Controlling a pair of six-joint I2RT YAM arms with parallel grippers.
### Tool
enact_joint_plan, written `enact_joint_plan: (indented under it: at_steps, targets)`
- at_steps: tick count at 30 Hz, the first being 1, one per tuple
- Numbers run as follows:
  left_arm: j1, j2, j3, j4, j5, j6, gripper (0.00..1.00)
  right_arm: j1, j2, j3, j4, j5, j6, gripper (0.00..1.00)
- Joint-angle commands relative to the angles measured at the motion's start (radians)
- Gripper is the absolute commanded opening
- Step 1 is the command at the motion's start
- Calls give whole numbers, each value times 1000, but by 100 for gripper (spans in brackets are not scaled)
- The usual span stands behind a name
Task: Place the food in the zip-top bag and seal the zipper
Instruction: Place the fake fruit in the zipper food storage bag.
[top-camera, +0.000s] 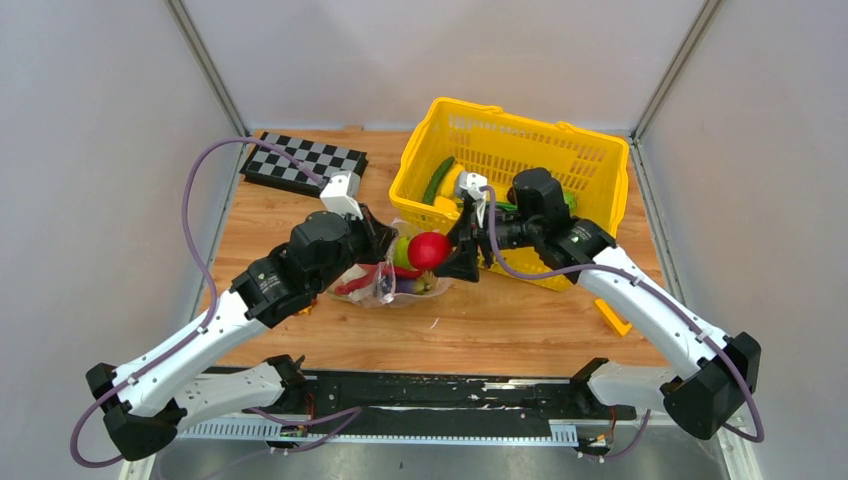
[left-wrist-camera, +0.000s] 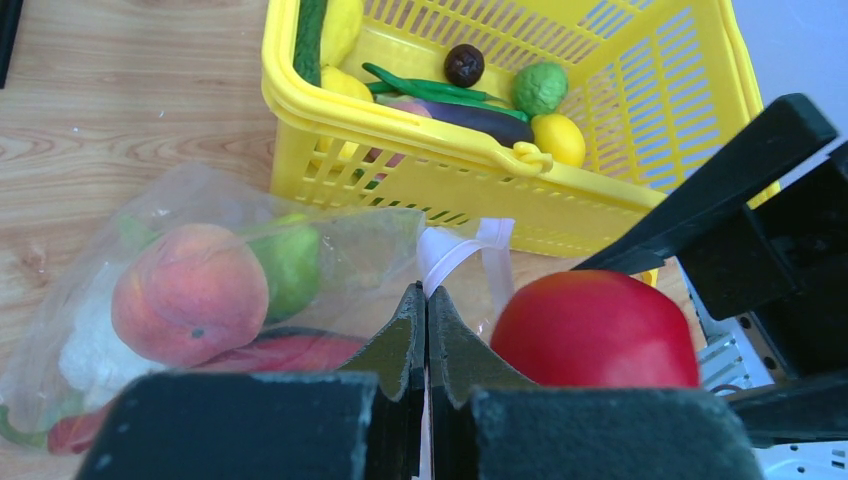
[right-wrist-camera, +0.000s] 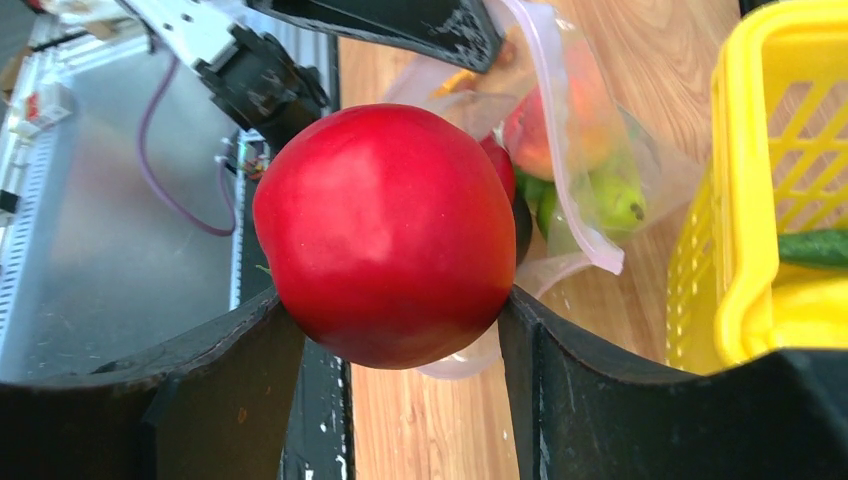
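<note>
**Red piece at the bag's mouth, not yet inside**

My right tool (right-wrist-camera: 395, 300) is pinching the red round piece (right-wrist-camera: 385, 230) between both fingers. In the top view it hangs at the centre of the frame, just beside the open mouth of the zip-top bag (top-camera: 395, 290), which lies on the table (top-camera: 500, 320). My left tool (left-wrist-camera: 427, 300) has its fingers pressed together on what looks like the bag's rim (the film is thin, so I can't say how much is caught) and holds the mouth up. Inside are a peach (left-wrist-camera: 190, 295), a green pear (left-wrist-camera: 290, 262) and a red chili (left-wrist-camera: 300, 350). The zipper (right-wrist-camera: 568, 190) gapes unsealed.

I judge the step to be loading. The next move calls for carrying the red piece past the rim before my fingers spread. More food waits in the yellow basket (left-wrist-camera: 450, 170), upper right of the frame, so sealing comes last.
</note>
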Motion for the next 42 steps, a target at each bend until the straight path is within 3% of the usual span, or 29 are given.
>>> enact_joint_plan:
  at_steps: [1,9,15,23,31,42]
  targets:
    - [4,0,21,46,2,-3,0,51,25,60,-80,181,-73,21]
    - [4,8,28,47,13,0,0,191,87,79,-40,512,-33,23]
    - [4,8,27,47,9,2,0,254,68,50,56,649,-33,31]
    - [4,7,32,51,5,-2,0,320,99,59,63,676,-64,40]
    - [4,2,30,52,-5,-4,0,326,81,29,113,696,-44,64]
    - [4,-11,20,47,-16,-7,0,325,91,21,132,736,-5,76]
